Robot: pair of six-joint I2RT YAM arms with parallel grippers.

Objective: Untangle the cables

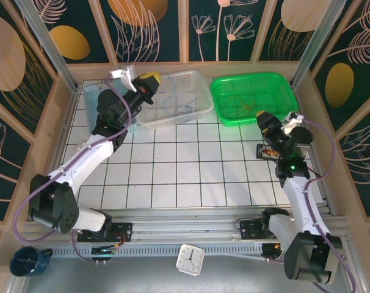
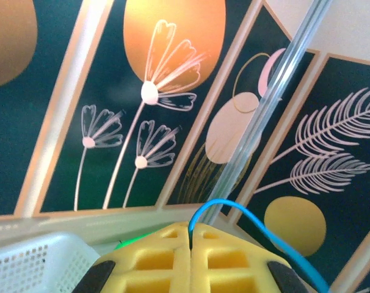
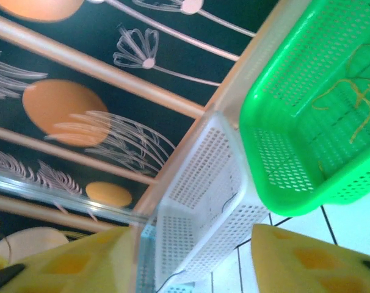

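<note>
Over worktop [image 1: 185,171], far left: lifting blue cable [image 2: 221,202] pinched in left end effector [image 2: 190,235]; right end effector [image 3: 194,244] wide; next, pull free.

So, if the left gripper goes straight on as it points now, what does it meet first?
Probably the flowered back wall, above the white basket; the slanted metal post may come first.

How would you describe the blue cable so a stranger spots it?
Find the white basket at the back; the left gripper hangs over its left end. The blue cable loops from between its shut yellow fingers, the only cable being held.
</note>
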